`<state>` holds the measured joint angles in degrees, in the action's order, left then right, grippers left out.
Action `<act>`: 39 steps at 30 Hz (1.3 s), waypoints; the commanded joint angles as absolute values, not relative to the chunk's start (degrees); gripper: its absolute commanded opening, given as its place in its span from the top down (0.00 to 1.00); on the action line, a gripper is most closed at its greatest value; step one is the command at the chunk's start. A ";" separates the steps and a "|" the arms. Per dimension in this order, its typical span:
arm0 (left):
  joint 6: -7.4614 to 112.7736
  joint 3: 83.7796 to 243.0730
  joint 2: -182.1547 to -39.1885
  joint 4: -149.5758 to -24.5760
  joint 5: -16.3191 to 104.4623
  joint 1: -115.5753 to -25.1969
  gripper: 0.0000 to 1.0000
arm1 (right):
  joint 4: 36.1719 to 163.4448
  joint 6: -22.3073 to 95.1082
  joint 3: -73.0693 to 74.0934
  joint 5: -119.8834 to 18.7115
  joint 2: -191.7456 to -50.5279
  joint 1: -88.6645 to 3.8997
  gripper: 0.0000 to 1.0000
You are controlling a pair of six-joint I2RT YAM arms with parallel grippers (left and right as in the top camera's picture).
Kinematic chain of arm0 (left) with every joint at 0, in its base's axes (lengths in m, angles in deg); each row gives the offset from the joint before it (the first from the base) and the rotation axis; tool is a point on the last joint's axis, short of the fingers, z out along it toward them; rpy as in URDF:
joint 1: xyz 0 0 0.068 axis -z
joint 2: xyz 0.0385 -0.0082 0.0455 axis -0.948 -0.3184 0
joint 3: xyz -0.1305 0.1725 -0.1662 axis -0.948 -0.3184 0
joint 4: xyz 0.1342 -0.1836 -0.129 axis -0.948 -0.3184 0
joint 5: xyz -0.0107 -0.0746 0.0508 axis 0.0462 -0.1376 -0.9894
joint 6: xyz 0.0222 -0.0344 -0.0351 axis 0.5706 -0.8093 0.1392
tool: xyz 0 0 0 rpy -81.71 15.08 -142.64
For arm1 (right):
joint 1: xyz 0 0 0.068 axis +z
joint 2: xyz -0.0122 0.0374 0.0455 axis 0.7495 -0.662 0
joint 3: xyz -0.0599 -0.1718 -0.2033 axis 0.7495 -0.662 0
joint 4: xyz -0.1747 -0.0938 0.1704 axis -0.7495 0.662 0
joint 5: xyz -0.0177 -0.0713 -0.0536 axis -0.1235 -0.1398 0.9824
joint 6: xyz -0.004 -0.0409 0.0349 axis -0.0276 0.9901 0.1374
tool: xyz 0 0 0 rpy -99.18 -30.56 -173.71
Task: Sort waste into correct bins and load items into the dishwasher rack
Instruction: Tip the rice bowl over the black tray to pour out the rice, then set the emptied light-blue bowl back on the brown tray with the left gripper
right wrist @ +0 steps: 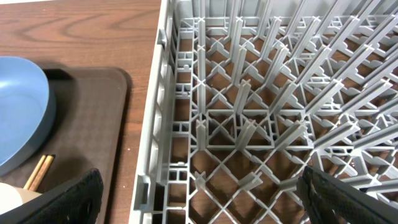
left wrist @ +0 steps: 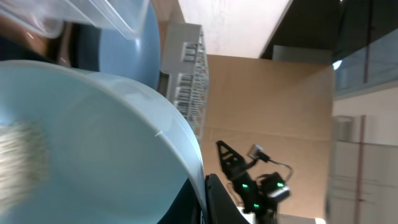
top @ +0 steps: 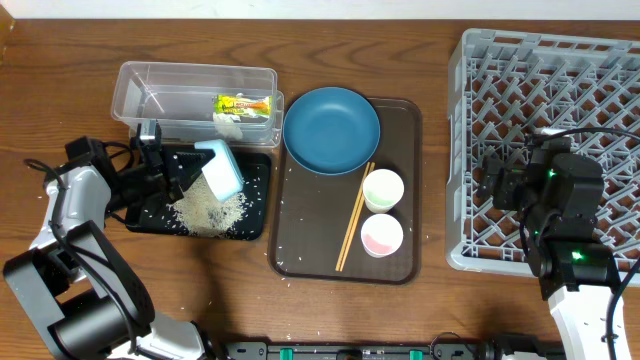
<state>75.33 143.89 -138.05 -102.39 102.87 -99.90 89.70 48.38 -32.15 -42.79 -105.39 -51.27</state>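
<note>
Rice [top: 212, 212] heaped on black tray [top: 255, 170], near left. Left hand [top: 185, 165] grips small light-blue bowl [top: 222, 170] tipped above it, evidently dumping waste. Right hand [top: 497, 185] open, waiting over dishwasher rack [top: 560, 45]. Farther back, snack wrapper [top: 243, 104] in clear tub [top: 135, 85].

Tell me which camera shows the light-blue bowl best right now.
Overhead: the whole light-blue bowl shows, tilted over the rice on the black tray. Left wrist is too close: the bowl fills the lower left of the frame. Right wrist does not show it.
</note>
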 commanded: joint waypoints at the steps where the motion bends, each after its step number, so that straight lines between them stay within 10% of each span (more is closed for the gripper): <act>1: 78.22 143.86 -137.57 -102.12 103.54 -100.01 0.94 | 89.81 48.01 -30.93 -43.01 -105.50 -50.39 0.01; 24: 74.55 143.78 -135.38 -100.83 101.58 -99.71 0.94 | 89.96 48.01 -30.93 -43.01 -105.45 -50.39 0.01; 39: 62.52 144.63 -119.32 -92.20 42.08 -56.89 0.94 | 90.01 47.98 -30.93 -43.01 -105.45 -50.39 0.01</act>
<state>66.92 143.95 -118.14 -92.79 60.60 -63.77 89.96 48.40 -32.15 -42.79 -105.39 -51.27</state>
